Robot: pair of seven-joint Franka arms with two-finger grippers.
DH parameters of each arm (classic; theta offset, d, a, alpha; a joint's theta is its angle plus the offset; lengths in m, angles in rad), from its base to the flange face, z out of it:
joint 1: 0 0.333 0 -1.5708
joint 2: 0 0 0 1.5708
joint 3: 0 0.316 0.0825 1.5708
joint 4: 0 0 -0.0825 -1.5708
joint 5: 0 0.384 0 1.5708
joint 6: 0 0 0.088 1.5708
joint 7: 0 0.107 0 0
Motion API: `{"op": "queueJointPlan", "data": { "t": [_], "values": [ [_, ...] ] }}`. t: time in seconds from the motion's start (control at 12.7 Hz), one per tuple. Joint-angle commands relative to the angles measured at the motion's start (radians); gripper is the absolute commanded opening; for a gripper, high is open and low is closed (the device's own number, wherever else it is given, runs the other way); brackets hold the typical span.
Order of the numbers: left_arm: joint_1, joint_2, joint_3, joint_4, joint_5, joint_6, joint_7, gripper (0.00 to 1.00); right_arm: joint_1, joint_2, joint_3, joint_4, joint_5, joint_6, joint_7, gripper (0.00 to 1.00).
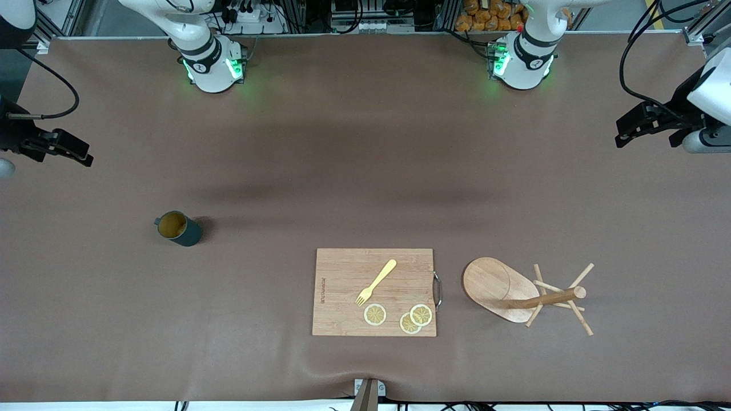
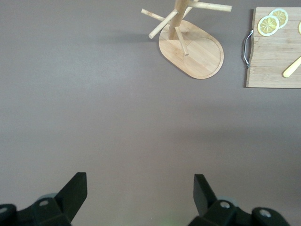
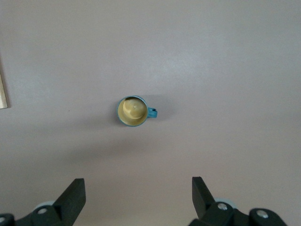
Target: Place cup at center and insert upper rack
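A brown mat [image 1: 354, 171] covered the bench from edge to edge, matte and plain, with a faint fold near the edge closest to the front camera. Soft, broad shadows lay across its middle, and green light glowed on it at two spots along the top edge. A white strip [image 1: 85, 406] ran under the mat's near edge, where a small metal bracket [image 1: 368, 391] stood at the middle and black cables [image 1: 628, 406] trailed. Above the mat's top edge stood aluminium framing [image 1: 65, 20], tangled black cables [image 1: 251, 14] and a white power strip [image 1: 251, 16]. A heap of orange-brown items [image 1: 491, 16] sat there too, too small to identify.
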Motion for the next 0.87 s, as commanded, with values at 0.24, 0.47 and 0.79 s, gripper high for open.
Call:
{"op": "queueJointPlan", "data": {
  "t": [0.24,0.47,0.79],
  "values": [
    [0.006,0.008,-0.007,0.016,0.018,-0.014,-0.007,1.0,-0.005,0.025,0.009,0.0,0.018,0.005,0.049,1.0],
    [0.005,0.01,-0.007,0.017,0.014,-0.013,-0.014,1.0,0.018,0.09,0.01,-0.01,0.053,0.014,0.207,1.0],
    [0.008,0.005,-0.007,0.02,0.009,-0.013,-0.01,1.0,0.032,0.137,0.01,-0.132,0.115,0.174,0.293,1.0]
  ]
}}
